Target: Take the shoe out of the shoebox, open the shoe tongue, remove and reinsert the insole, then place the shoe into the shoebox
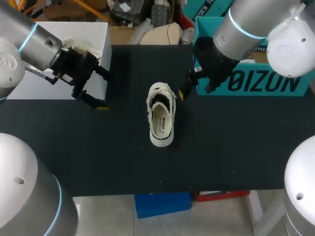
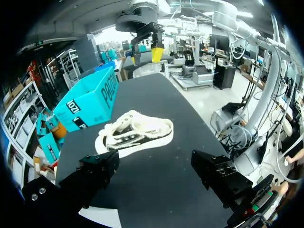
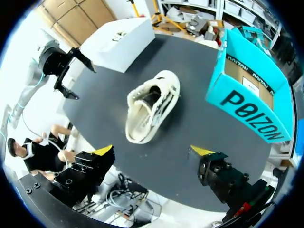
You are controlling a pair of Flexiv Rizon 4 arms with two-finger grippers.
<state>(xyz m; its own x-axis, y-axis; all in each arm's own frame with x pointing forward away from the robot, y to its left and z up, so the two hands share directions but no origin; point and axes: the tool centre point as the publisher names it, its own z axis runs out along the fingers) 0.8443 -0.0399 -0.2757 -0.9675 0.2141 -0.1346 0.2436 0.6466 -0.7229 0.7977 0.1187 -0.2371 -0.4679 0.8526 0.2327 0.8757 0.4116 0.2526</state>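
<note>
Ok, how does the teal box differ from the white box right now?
The teal box is open on top, showing a brown inside; the white box is open on top too, showing something cream inside. The teal box carries large black lettering on its wall; the white box is nearly plain. The teal box stands right of the shoe, the white box left of it. Both sit at the table's far side.

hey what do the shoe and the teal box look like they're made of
Shoe: the cream upper looks like fabric or leather, with a fuzzy, fleece-like trim along the opening. The smooth off-white sole is probably rubber. Teal box: cardboard by the look, with a matte printed outside and a plain brown inside.
</note>
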